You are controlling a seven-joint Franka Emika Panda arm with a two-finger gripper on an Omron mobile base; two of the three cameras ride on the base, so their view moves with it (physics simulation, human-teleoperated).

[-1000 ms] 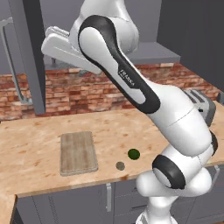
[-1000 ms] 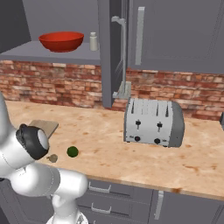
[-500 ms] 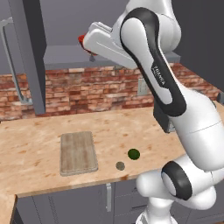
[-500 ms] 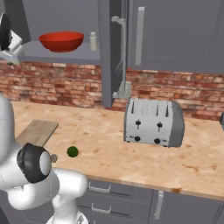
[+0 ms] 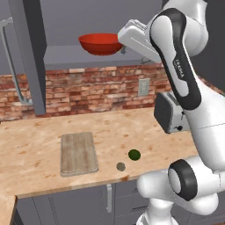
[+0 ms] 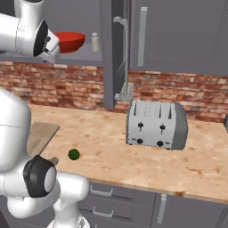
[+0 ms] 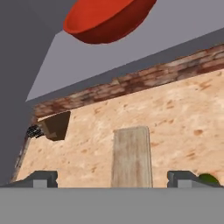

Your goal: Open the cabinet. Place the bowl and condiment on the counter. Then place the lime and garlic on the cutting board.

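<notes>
The cabinet stands open, its left door swung out. On its shelf sits the red bowl, with the small pale condiment to its right. My gripper hovers at shelf height, just beside the bowl's right rim in the left base view. It is open, with nothing between its fingers. Down on the counter lie the cutting board, the lime and the garlic, both right of the board.
A silver toaster stands on the counter at the right, against the brick wall. The cabinet's right door is open too, and its edge with its bar handle juts out above the counter.
The arm has swung to the right in the left base view, carrying the hand from the open door's side to the bowl's right rim. The gripper stayed open.
</notes>
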